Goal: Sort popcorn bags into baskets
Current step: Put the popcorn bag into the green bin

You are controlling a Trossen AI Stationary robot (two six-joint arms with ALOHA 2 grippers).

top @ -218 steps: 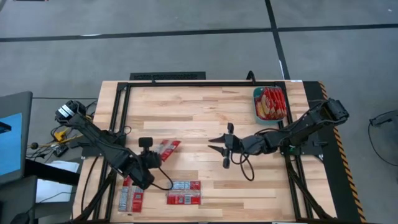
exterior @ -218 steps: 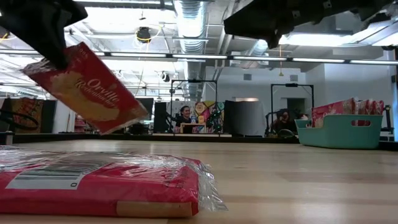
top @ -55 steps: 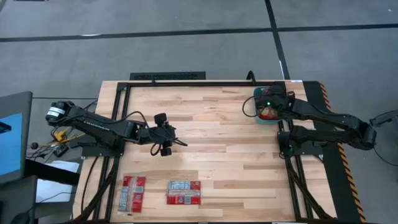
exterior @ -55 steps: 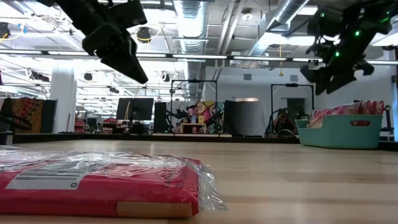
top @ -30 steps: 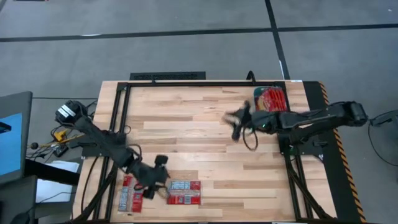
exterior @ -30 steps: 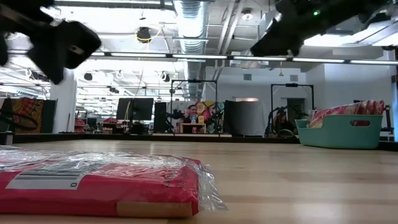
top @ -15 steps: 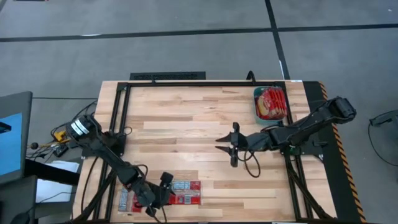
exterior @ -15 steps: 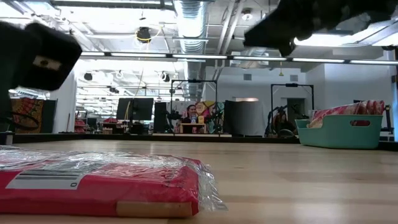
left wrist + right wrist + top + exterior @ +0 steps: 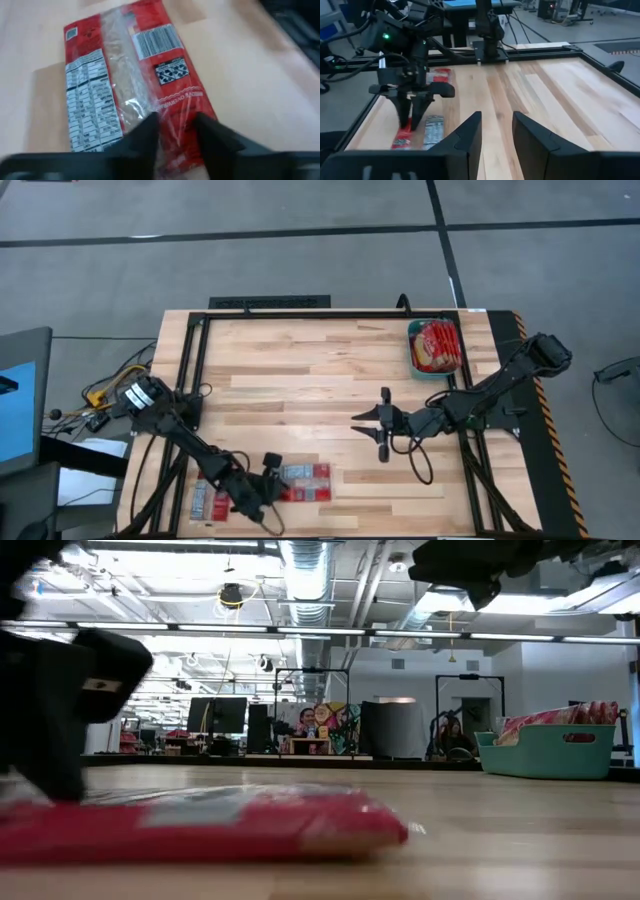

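High view: the left gripper (image 9: 268, 483) has dropped to the near edge of the pale wooden slatted table (image 9: 320, 370) and now sits at the end of a flat red plastic popcorn packet with a grey label panel (image 9: 305, 481), which has shifted slightly from where it lay half a second ago; a second red packet (image 9: 208, 499) lies just beside the arm. The right gripper (image 9: 372, 426), fingers spread and empty, has swung back from the bin to mid-table. The small teal-green plastic bin with rounded corners (image 9: 412, 351) stands at the far right corner, packed with red packets on edge (image 9: 440, 344)

Low view: the red packet (image 9: 200, 825) fills the foreground, smeared by motion, with the dark left gripper (image 9: 55, 705) at its end; the teal bin (image 9: 545, 753) stands well apart, packet tops showing above its rim

Left wrist view: both dark fingers (image 9: 142, 137) straddle the packet's (image 9: 130, 80) clear-wrapped end, closing on it; a firm pinch is probable but not certain

Right wrist view: the right fingers (image 9: 465, 135) stand apart over bare wood; beyond them the left gripper (image 9: 412, 100) bears down on the packet (image 9: 405, 135)

Judgement: another pick has begun, and two packets remain outside the bin
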